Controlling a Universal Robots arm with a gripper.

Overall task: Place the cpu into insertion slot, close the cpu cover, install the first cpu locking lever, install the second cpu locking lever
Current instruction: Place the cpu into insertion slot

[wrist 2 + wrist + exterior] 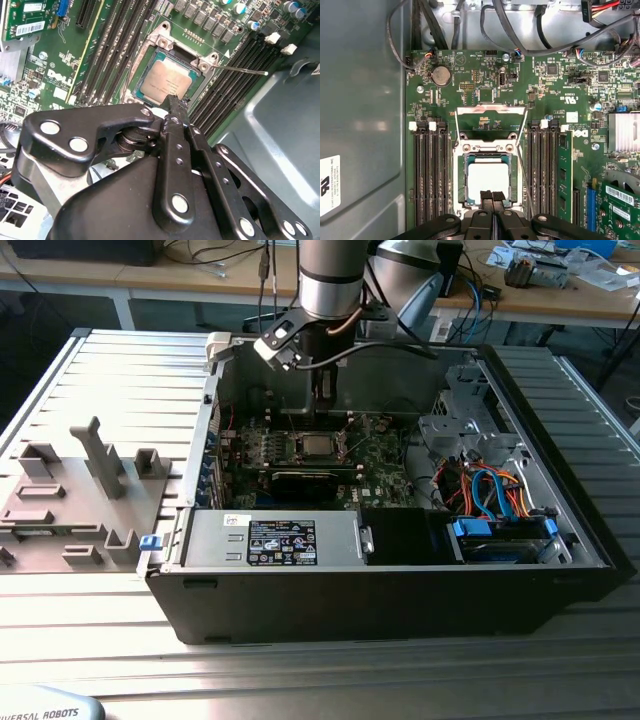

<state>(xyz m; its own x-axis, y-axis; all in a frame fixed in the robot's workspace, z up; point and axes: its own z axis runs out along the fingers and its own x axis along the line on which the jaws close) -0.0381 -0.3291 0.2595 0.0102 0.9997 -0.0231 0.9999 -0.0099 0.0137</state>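
Since the chip (488, 181) already lies flat in the socket (464, 148), closing the cover (491, 108), which stands flipped open beside it, looks like the step in hand. The gripper (492, 196) hovers just over the chip's edge, jaws pressed together and holding nothing. That step calls for swinging the frame down without nudging the chip.
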